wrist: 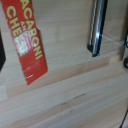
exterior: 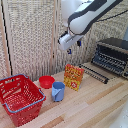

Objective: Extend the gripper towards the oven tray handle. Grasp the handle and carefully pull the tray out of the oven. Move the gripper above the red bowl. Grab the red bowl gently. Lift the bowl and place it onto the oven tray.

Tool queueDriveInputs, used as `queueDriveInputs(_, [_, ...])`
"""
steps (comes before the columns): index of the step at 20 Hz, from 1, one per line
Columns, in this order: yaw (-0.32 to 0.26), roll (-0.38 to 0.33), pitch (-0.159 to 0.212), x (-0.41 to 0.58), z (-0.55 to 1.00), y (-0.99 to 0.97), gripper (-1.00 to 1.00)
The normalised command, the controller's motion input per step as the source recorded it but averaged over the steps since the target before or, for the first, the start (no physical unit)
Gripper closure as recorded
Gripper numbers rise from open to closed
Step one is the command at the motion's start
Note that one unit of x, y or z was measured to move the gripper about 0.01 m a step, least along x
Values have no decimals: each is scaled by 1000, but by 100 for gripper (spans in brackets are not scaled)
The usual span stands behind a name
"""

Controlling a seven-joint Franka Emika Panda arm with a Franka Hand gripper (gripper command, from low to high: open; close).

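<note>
Your pincer [exterior: 73, 50], upper centre, empty; open. Red bowl [exterior: 46, 81] lower left on worktop [exterior: 95, 107], ungrasped

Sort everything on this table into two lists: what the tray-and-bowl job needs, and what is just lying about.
Needed for the job:
- gripper
- oven
- tray
- red bowl

Just lying about:
- red wire basket
- blue cup
- macaroni and cheese box
</note>
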Motion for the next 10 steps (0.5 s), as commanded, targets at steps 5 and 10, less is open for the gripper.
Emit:
queueDriveInputs(5, [159,-330,38,19,-294,-251,-100])
queueDriveInputs(10, [133,-347,19,7,-257,-305,-100])
